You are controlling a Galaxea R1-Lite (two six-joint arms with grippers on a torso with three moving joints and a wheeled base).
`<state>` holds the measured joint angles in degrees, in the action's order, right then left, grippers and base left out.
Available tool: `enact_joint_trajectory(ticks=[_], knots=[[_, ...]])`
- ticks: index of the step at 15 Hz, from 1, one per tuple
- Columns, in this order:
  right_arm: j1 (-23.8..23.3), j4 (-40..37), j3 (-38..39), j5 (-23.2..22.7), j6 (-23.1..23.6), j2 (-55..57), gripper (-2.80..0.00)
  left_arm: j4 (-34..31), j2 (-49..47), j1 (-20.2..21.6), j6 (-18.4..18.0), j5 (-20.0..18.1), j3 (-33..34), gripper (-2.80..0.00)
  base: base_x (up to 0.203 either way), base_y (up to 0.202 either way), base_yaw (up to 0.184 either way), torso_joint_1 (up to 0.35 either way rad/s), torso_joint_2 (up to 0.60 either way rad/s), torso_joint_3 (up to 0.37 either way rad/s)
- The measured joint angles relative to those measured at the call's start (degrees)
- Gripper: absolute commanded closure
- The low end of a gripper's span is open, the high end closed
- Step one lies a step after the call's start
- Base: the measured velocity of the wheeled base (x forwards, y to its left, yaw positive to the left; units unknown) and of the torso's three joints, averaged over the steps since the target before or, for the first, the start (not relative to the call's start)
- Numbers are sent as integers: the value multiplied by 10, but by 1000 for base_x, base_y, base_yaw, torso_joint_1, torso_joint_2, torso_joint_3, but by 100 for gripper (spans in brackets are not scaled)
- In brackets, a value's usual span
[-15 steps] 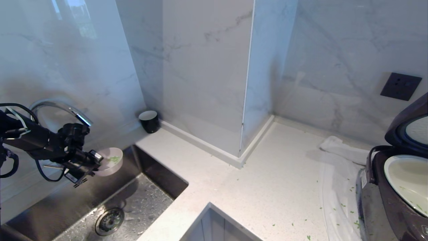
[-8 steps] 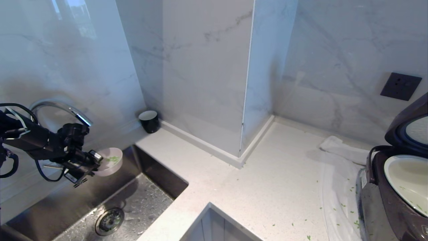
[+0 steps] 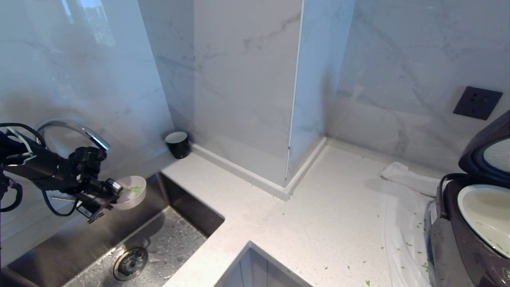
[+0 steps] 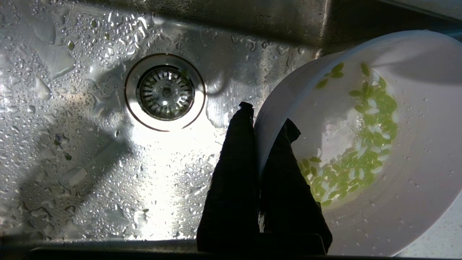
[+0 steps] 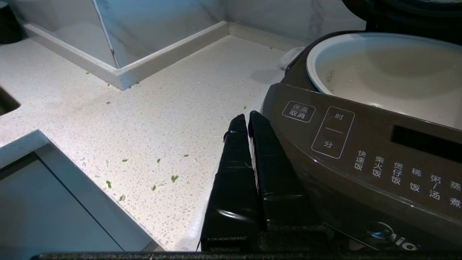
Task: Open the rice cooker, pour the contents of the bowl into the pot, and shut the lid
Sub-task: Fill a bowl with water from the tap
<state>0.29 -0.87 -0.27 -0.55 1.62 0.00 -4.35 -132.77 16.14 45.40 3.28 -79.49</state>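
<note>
At the left edge of the head view we have our left gripper (image 3: 113, 194) clamped on the rim of the bowl (image 3: 133, 195), one finger inside the wall and one outside, over the sink (image 3: 175, 239). In the left wrist view the bowl (image 4: 397, 202) fills the right half of the frame, tilted, with the grains (image 4: 361, 144) pooled in its lower curve and the drain (image 4: 165, 92) at upper left. We judge the bowl light and stiff but slick, since its inside is beaded with water; a rim pinch leaves it free to swing, so we should keep it level in transit. The grains look wet and may cling when we tip.

Mid-frame, a black cup (image 3: 177, 144) stands by the wall, well apart. Green bits are scattered on the counter (image 3: 318, 223) toward the lower right.

At the far right edge the cooker (image 3: 458, 247) stands with its lid (image 3: 484, 151) up and its pot (image 3: 484, 215) exposed. In the right wrist view our right gripper (image 5: 245, 121) is closed on nothing, just beside the cooker's front panel (image 5: 361, 144).
</note>
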Motion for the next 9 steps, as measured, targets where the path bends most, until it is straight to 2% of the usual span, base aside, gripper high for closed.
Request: enact_joint_trajectory(ticks=[9], knots=[[0, 0, 0, 0, 0, 0, 0, 0, -1, 1, 0, 0, -1, 0, 0, 0, 0, 0, 0, 0]])
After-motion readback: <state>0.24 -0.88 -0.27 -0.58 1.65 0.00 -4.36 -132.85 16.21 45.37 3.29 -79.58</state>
